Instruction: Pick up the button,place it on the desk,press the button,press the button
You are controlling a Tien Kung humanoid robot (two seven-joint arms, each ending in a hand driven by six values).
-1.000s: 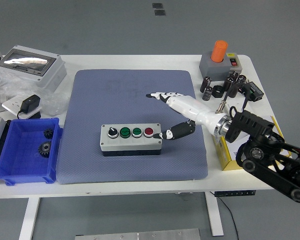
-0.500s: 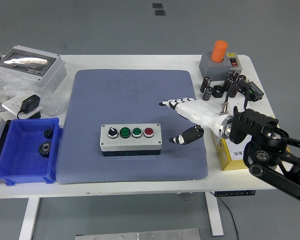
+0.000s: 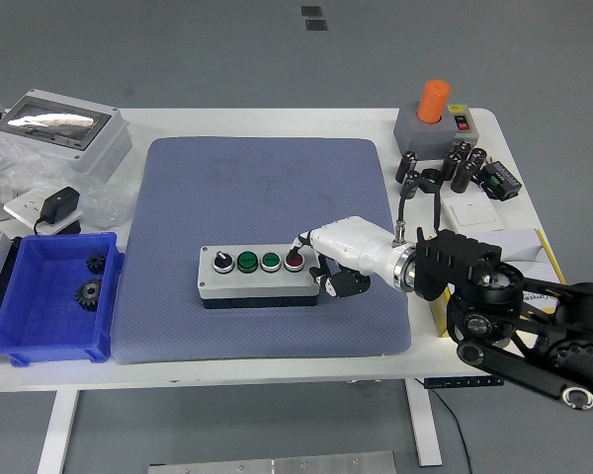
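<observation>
Button box (image 3: pixel 258 276) flat on blue mat (image 3: pixel 267 197) at table (image 3: pixel 277 370) centre. Right robot hand (image 3: pixel 328 257) at box's right end, fingers curled, fingertip on red button (image 3: pixel 294 261), gripping nothing. Blue bin (image 3: pixel 20 326) at left holds two dark gears (image 3: pixel 87 293).

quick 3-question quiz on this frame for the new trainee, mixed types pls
1. True or false: the right hand touches the button box at its red-button end.
2. What holds the black gears? A) grey mat B) blue bin C) white table
3. Fill in: the button box sits on the grey ____.

Key: 1 true. 2 B, the blue bin. 3 mat.
</observation>
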